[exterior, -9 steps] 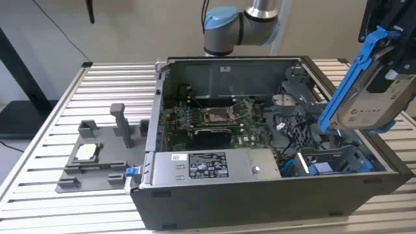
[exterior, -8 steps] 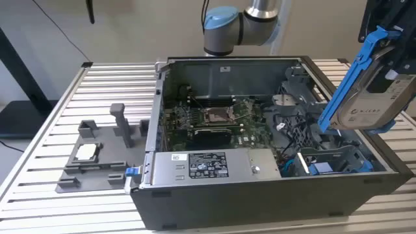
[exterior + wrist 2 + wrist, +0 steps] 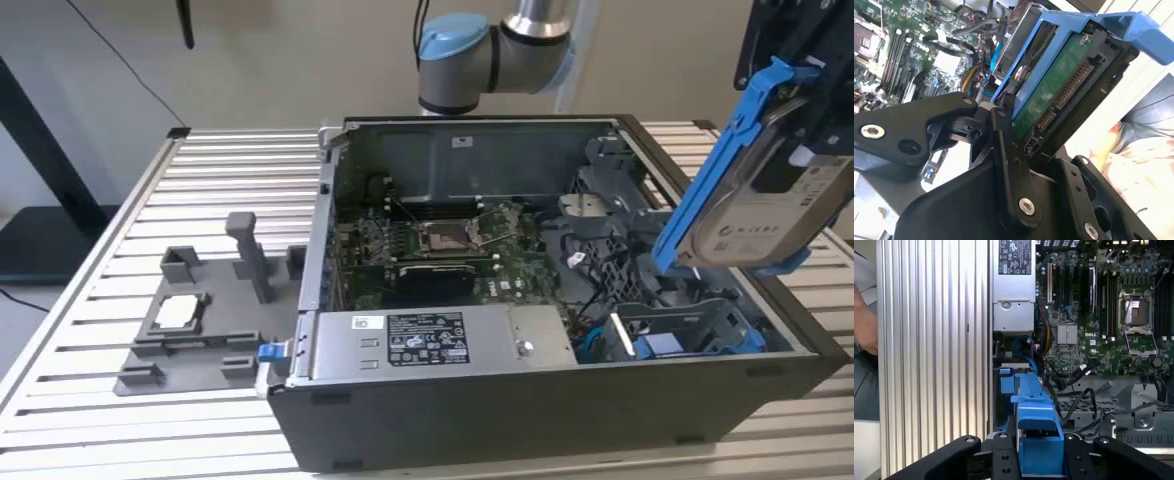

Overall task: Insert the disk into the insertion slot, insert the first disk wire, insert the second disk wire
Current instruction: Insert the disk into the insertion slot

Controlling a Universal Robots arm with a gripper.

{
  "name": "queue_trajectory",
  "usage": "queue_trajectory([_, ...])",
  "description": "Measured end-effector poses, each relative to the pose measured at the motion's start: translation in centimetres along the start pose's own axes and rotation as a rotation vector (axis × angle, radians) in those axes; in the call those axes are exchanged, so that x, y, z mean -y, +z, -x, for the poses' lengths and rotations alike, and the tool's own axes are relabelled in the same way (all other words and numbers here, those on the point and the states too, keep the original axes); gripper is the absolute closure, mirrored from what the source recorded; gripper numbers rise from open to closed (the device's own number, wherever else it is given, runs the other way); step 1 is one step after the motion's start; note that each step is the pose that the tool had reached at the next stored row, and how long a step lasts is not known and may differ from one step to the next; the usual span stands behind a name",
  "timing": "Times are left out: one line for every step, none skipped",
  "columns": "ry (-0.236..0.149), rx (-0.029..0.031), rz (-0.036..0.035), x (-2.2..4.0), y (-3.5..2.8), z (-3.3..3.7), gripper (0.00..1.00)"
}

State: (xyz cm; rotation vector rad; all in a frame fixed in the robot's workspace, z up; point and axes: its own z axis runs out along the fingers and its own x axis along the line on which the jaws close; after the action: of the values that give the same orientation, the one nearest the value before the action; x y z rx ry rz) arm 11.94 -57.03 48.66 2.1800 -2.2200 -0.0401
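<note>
My arm hangs nearly straight down over the computer case [image 3: 534, 425], gripper [image 3: 1040, 455] clamped on the disk [image 3: 754, 215], high above the slot [image 3: 687, 332]

Soft, bright, even daylight. The ribbed silver metal table [image 3: 200, 160] gleams pale, the blue-framed silver-grey disk [image 3: 767, 215] catches light, and the open dark grey computer case [image 3: 534, 420] is shaded inside.

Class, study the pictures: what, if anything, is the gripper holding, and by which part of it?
The gripper holds the disk, clamped across its blue carrier frame at the upper end, nearly upright above the open computer case.
</note>
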Motion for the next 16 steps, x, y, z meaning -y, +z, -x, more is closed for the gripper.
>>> queue_trajectory([0.000, -0.0001, 0.0000, 0.00, 0.07, 0.00, 0.68])
queue_trajectory([0.000, -0.0001, 0.0000, 0.01, 0.13, 0.00, 0.68])
queue_trajectory([0.000, -0.0001, 0.0000, 0.01, 0.21, 0.00, 0.68])
queue_trajectory([0.000, -0.0001, 0.0000, 0.02, 0.30, 0.00, 0.68])
queue_trajectory([0.000, -0.0001, 0.0000, 0.02, 0.38, 0.00, 0.68])
queue_trajectory([0.000, 0.0000, 0.0000, 0.02, 0.47, 0.00, 0.68])
queue_trajectory([0.000, -0.0001, 0.0000, 0.03, 0.56, 0.00, 0.68])
queue_trajectory([0.000, -0.0001, 0.0000, 0.03, 0.64, 0.00, 0.68])
queue_trajectory([0.000, -0.0001, 0.0000, 0.03, 0.74, 0.00, 0.68])
queue_trajectory([0.000, -0.0001, 0.0000, 0.04, 0.83, 0.00, 0.68])
queue_trajectory([0.000, 0.0000, 0.0000, 0.04, 0.94, 0.01, 0.68])
queue_trajectory([0.000, -0.0001, 0.0000, 0.04, 1.03, 0.01, 0.68])
queue_trajectory([0.000, -0.0002, 0.0000, 0.05, 1.12, 0.01, 0.68])
queue_trajectory([0.000, -0.0002, 0.0000, 0.05, 1.21, 0.01, 0.68])
queue_trajectory([0.000, -0.0001, 0.0000, 0.06, 1.31, 0.01, 0.68])
queue_trajectory([0.000, -0.0001, 0.0000, 0.06, 1.40, 0.00, 0.68])
